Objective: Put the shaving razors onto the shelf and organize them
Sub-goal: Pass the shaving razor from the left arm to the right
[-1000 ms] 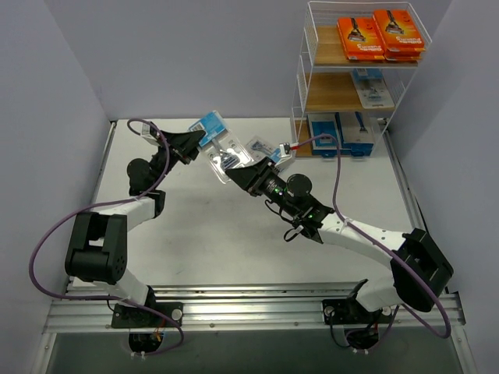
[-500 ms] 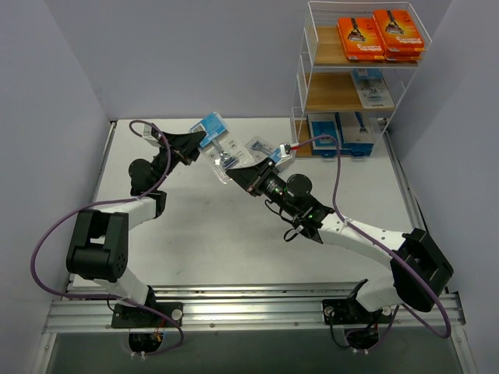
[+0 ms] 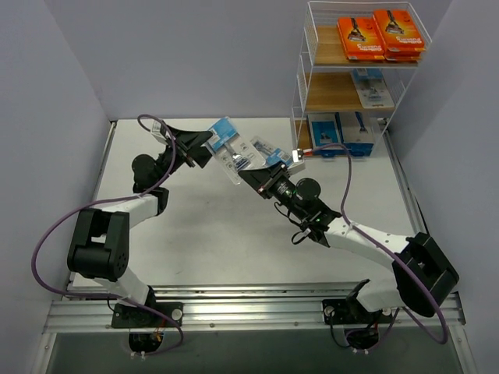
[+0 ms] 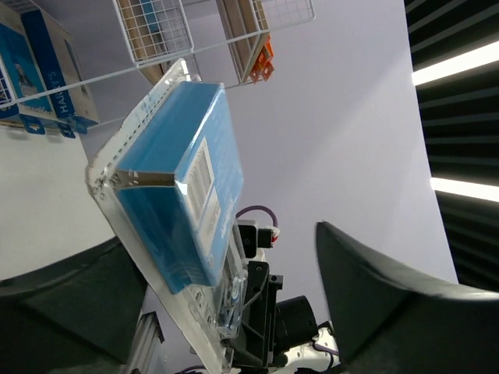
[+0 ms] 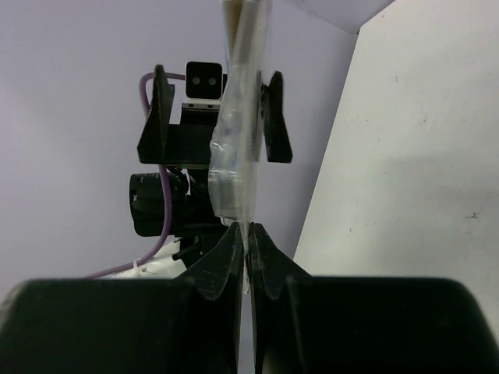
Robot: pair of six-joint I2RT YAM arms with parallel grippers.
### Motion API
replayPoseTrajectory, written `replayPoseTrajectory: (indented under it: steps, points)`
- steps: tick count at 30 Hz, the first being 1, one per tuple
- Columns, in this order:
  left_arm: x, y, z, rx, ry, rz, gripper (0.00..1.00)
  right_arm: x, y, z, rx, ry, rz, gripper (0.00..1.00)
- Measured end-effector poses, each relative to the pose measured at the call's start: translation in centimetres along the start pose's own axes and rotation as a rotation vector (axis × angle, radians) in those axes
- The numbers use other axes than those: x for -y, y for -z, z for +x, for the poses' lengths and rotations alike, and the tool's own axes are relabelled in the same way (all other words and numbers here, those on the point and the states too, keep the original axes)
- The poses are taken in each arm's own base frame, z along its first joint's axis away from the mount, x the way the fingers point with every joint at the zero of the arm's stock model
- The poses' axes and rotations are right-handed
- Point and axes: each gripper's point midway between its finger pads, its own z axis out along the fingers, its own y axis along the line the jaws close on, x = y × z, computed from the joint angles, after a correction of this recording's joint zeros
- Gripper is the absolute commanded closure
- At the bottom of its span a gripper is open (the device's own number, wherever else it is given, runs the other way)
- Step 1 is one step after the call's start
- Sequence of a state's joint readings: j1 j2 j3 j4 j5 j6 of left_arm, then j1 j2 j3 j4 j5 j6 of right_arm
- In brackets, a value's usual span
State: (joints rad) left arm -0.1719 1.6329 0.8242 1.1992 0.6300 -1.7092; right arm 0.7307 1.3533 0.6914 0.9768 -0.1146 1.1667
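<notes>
Hidden or unclear: the right wrist view shows the blister pack (image 5: 240, 117) edge-on only, so its face cannot be seen there. From above, a second pack (image 3: 270, 150) lies partly behind the right arm, and its resting place cannot be made out. Whether the held pack touches the left gripper's lower finger (image 4: 70, 304) cannot be told.

Task item: the clear blister pack, backed with blue card, is tilted in the air above the table (image 3: 203, 234), left of the shelf (image 3: 302, 86). Orange boxes (image 3: 382, 35) sit on the top tier and blue-and-grey boxes (image 3: 373, 89) on the tiers below.

Jaws: the right gripper (image 5: 243, 232) has its jaws pressed together, pinching the pack's lower edge. The left gripper (image 3: 204, 142) has its jaws spread wide, one on either side of the pack.
</notes>
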Motion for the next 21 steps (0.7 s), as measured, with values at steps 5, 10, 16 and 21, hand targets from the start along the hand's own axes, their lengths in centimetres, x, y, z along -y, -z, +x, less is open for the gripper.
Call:
replayPoseTrajectory:
  steps: [5,10,16,21]
  points:
    - [-1.1,-0.1,0.3,-0.033,-0.019,-0.055,0.06,0.2,0.8,-1.3,0.039,-0.018,0.003,1.00]
    - [-2.5,0.1,0.1,-0.055,-0.069,-0.173,0.06,0.9,2.3,-2.5,0.076,-0.033,0.022,1.00]
    - [-2.9,0.6,-0.2,-0.080,-0.191,-0.328,0.06,0.8,4.6,-5.0,0.136,-0.027,0.043,1.00]
    - [-4.0,2.2,-0.8,-0.081,-0.344,-0.493,0.06,0.2,7.2,-7.9,0.215,-0.016,0.064,1.00]
